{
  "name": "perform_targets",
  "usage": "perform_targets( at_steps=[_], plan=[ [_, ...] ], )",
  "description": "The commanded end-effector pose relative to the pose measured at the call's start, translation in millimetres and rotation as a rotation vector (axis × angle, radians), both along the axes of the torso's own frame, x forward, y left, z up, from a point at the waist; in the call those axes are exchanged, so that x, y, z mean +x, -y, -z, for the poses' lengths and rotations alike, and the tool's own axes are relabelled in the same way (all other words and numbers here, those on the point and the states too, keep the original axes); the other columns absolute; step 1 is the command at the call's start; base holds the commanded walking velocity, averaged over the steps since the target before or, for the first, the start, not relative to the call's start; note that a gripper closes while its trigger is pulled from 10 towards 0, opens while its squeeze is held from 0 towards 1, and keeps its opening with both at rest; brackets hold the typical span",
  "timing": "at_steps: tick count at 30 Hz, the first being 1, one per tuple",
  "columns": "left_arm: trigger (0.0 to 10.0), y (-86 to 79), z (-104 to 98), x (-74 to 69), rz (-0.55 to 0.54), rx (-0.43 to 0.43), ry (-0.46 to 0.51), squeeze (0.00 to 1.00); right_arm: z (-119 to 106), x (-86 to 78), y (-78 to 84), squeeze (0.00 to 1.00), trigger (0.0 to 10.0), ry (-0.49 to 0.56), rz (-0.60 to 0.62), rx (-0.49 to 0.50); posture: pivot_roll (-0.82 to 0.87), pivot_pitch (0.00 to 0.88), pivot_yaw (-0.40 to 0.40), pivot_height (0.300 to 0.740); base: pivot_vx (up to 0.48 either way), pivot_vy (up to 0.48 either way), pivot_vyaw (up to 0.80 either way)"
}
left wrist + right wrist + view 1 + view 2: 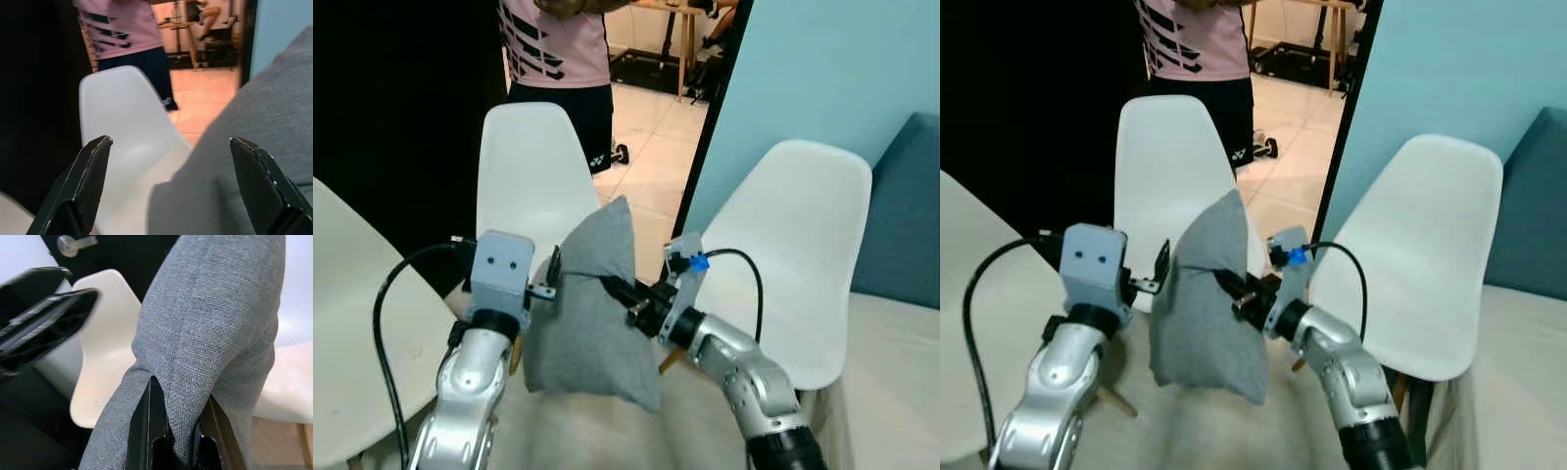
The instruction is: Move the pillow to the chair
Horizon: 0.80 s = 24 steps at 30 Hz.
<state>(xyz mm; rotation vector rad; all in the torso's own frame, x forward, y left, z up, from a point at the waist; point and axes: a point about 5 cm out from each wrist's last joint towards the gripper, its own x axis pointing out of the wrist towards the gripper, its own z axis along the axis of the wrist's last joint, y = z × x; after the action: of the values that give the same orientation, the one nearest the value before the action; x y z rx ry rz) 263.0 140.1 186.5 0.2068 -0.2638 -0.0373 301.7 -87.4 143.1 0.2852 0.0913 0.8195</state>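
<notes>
While right tool (619, 294) pinches pillow (587, 304) (mid-air), chair (524, 171) stands behind.

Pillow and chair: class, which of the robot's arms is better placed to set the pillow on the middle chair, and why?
Right. The right gripper is pinching a fold of the grey pillow, so it carries it. The left gripper is open beside the pillow, gripping nothing. The middle chair stands just behind.
</notes>
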Motion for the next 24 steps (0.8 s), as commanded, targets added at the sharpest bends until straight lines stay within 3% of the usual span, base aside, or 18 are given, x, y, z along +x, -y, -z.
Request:
perform_targets(
  at_steps=[1,24],
  plan=[
    [10.0,-2.6,2.5,-0.9,-0.012,0.011,-0.013,0.0,-15.5,0.6,-4.3,0.0,10.0,0.082,-0.016,0.044,0.12,0.0,-0.111,0.74,0.0,0.0,0.58],
    [10.0,-2.3,1.4,-0.2,0.0,-0.008,-0.027,0.0,-17.4,1.0,-4.6,0.0,10.0,0.091,-0.018,0.043,0.11,0.0,-0.11,0.74,0.0,0.0,0.58]
  ],
)
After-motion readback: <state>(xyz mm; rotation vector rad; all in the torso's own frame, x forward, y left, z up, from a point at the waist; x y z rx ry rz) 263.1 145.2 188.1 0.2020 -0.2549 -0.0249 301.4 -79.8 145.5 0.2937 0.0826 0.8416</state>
